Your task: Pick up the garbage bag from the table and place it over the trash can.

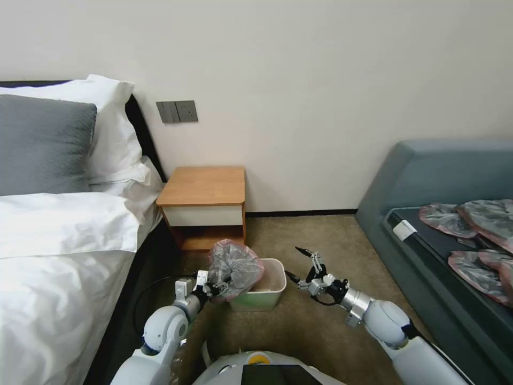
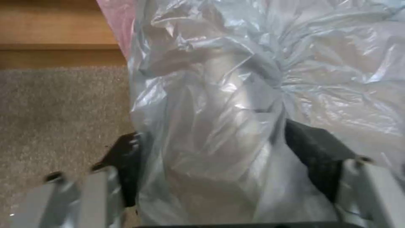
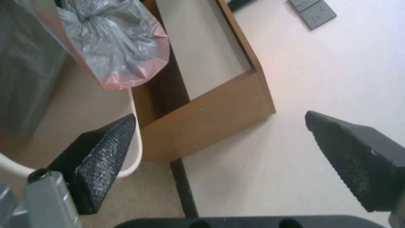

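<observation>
The garbage bag (image 1: 235, 266), wrinkled grey plastic with a pinkish-red rim, hangs bunched over the near-left part of the trash can (image 1: 277, 282), a cream-white bin on the carpet in front of the table (image 1: 206, 184). My left gripper (image 1: 216, 289) is open at the bag's near side. In the left wrist view the bag (image 2: 236, 95) fills the gap between the black pads (image 2: 314, 155). My right gripper (image 1: 293, 262) stands open just right of the bin, holding nothing. From the right wrist I see its pads (image 3: 105, 152) wide apart, the bag (image 3: 114, 47), the bin's rim (image 3: 136, 139) and the table (image 3: 211, 117).
A bed (image 1: 59, 256) with white linen and pillows runs along the left, close to my left arm. A blue-grey sofa (image 1: 427, 176) on the right carries several flat grey-pink bags (image 1: 475, 235). Open carpet (image 1: 320, 235) lies between the bin and the sofa.
</observation>
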Motion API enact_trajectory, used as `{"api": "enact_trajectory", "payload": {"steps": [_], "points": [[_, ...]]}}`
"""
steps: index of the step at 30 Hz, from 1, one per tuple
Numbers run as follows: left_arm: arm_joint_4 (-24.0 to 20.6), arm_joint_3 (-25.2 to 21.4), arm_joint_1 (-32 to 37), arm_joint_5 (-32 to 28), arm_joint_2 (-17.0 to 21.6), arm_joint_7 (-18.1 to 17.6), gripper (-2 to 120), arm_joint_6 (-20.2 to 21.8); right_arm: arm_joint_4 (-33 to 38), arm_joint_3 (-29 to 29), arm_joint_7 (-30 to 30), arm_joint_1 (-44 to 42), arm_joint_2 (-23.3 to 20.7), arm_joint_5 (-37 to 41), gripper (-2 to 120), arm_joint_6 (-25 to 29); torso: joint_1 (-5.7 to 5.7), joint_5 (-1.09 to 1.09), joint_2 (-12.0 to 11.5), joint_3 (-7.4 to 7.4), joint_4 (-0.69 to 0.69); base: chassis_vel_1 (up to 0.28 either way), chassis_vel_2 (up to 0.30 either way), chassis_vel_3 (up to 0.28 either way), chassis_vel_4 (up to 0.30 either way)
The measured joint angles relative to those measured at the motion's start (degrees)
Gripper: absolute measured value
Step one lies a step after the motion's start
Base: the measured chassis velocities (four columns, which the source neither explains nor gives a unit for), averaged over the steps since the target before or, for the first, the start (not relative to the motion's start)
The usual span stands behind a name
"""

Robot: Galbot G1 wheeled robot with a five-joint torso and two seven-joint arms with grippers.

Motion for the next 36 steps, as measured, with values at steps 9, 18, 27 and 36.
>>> {"api": "enact_trajectory", "payload": {"steps": [9, 18, 27, 36], "points": [[-0.52, 0.26, 0.2, 2.87, -0.22, -0.11, 35, 0.09, 0.12, -0.03, -0.07, -0.09, -0.02, -0.24, 100, 0.01, -0.01, -0.01, 0.0, 0.0, 0.0, 0.0, 0.0, 0.0, 0.0], [-1.23, 0.37, 0.96, 3.42, -0.22, -0.44, 10, 0.13, 0.13, -0.13, -0.12, -0.05, 0.06, -0.94, 100, 0.02, 0.0, -0.03, 0.0, 0.01, -0.02, 0.0, 0.0, 0.0, 0.0], [-1.9, 0.9, 2.05, 4.91, -0.8, -2.14, 10, -1.42, 0.25, -0.24, -0.14, 0.03, -0.13, -0.95, 100, -0.02, 0.0, -0.03, 0.0, 0.01, -0.01, 0.0, 0.0, 0.0, 0.0], [-4.77, 1.55, 4.58, 2.5, -1.38, -8.27, 10, -10.41, 2.41, -1.07, 1.5, 0.2, 0.66, 2.85, 100, -2.03, 0.0, -0.03, 0.0, 0.01, 0.0, 0.0, 0.0, 0.0, 0.0]]}}
